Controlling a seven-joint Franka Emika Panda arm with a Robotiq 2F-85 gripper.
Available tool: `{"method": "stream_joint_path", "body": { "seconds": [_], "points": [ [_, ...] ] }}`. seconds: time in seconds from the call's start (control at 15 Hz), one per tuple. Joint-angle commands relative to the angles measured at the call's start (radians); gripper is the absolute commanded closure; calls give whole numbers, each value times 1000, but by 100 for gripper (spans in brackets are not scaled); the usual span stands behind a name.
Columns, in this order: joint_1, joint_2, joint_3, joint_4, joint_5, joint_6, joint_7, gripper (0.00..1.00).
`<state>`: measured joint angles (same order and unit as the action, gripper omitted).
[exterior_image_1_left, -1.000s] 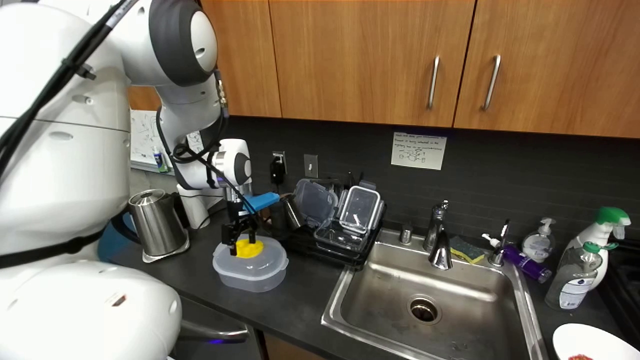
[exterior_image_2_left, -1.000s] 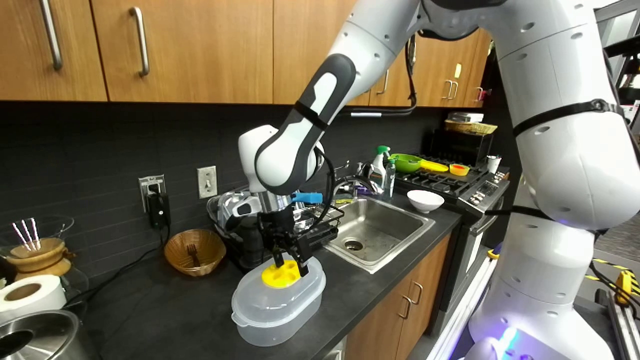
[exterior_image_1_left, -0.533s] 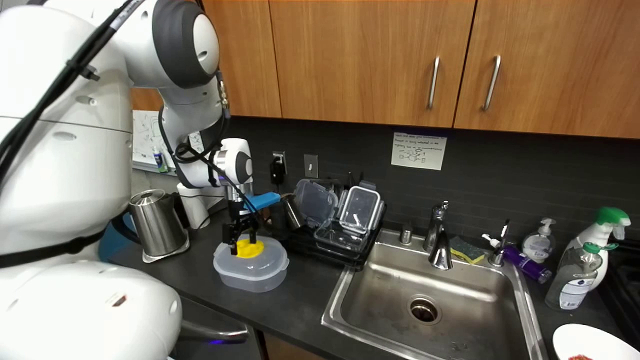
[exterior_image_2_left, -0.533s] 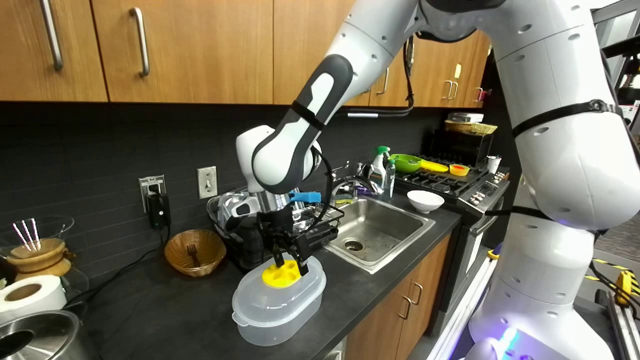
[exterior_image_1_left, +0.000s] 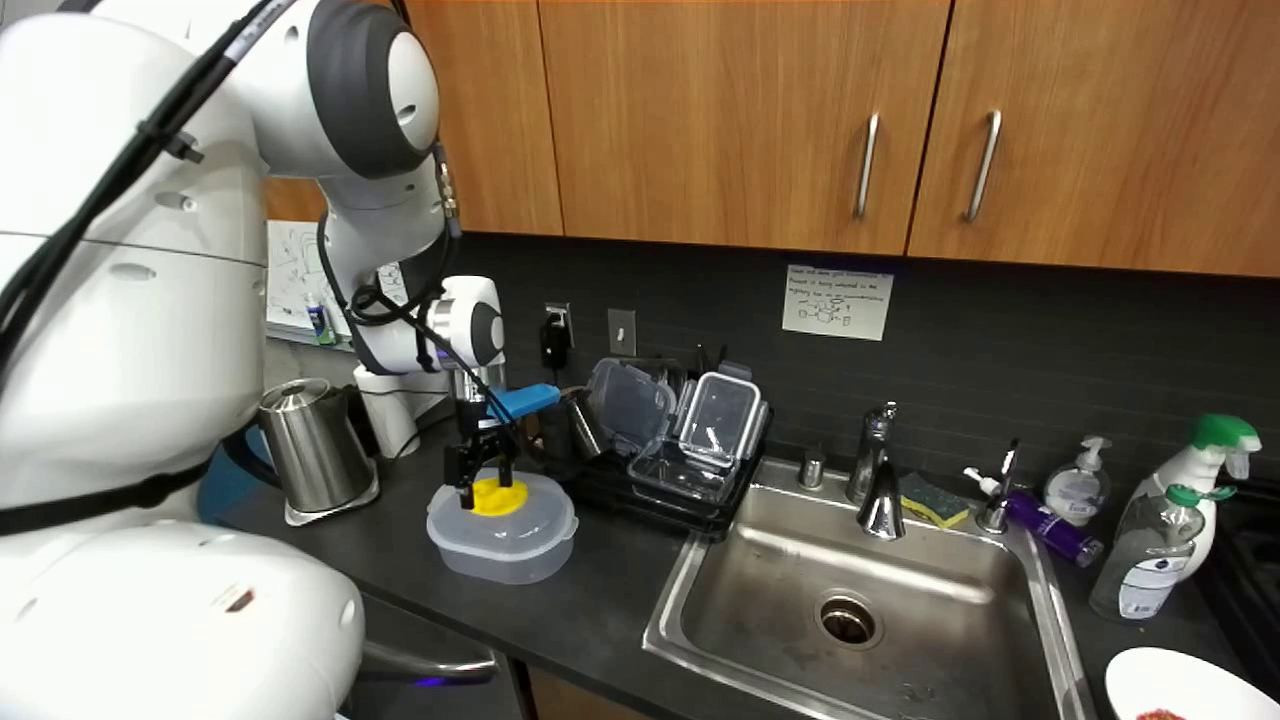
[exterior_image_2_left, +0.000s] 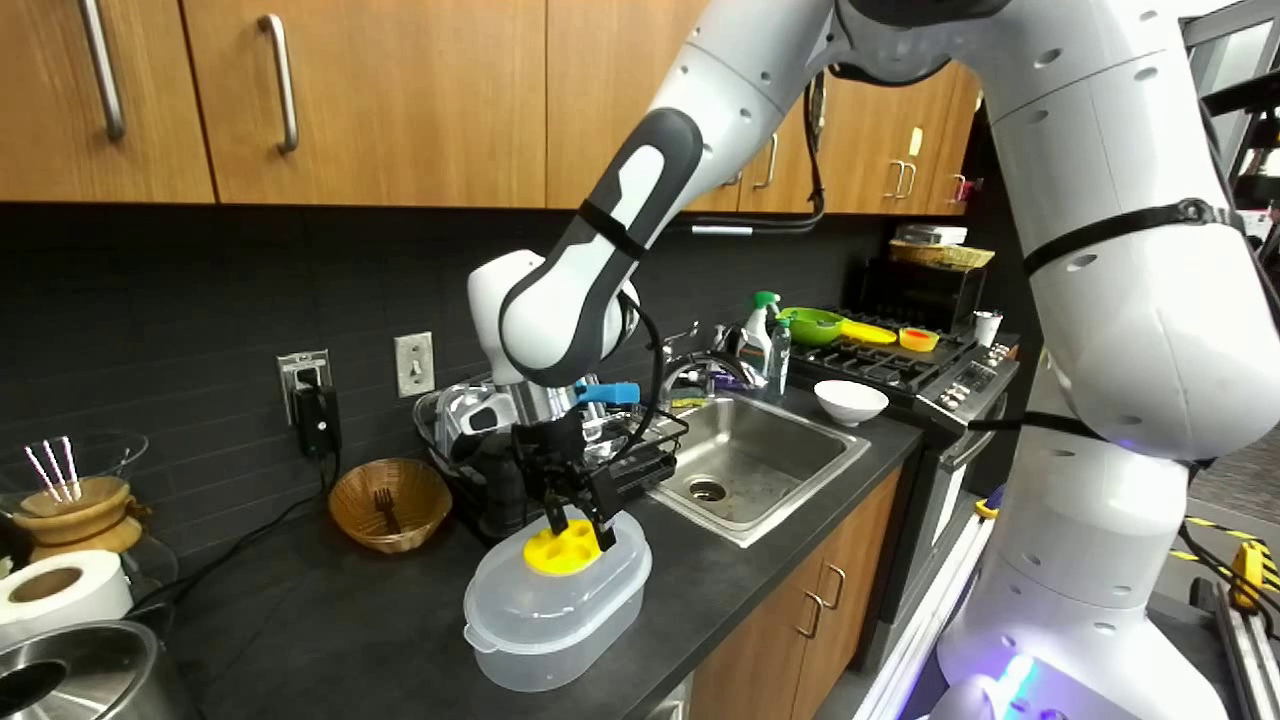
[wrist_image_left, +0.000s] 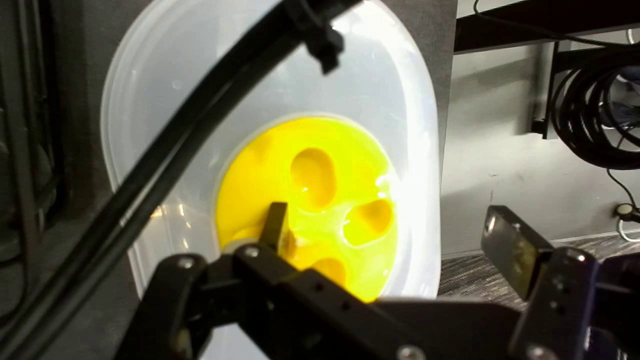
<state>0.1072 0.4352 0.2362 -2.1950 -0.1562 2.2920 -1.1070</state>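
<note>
- Seeing the gripper with jaws wide apart, holding nothing.
- Finding the yellow disc just below, seemingly lying on the tub; not telling about any touching.
- Judging the disc light, stiff, hard to break, maybe slippery; needing a pinch at the round edge.
- Seeing only part of the disc past the gripper, part of the tub past wires.
- Not seeing into the cloudy tub.
- Farther off, in an exterior view, seeing a bowl cut off.
</note>
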Motion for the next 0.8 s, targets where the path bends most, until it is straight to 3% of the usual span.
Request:
{"method": "stream_joint_path", "body": {
  "seconds": [0.0, 0.73],
  "points": [
    [8, -14, 0, -14, -9, 15, 13, 0],
    [30, -39, 7, -37, -26, 29, 21, 0]
  ]
}}
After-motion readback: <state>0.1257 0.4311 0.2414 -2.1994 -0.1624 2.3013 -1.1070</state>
